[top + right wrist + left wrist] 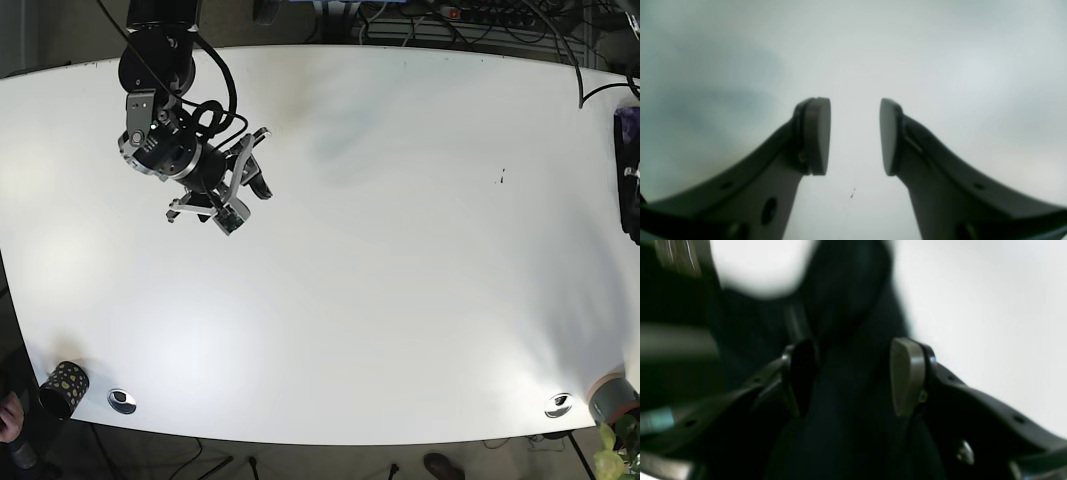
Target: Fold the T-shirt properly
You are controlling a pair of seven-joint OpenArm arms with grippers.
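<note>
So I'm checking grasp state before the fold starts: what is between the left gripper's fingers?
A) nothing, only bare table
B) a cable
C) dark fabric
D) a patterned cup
C: in the left wrist view, dark fabric fills the gap of the left gripper, between the spread fingers.

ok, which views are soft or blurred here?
Left wrist: heavy blur; dark fabric fills the gap of the left end effector. Right wrist: right end effector fairly sharp, white table hazy with soft shadows. Base: sharp, mild fisheye bowing the table edges.
</note>
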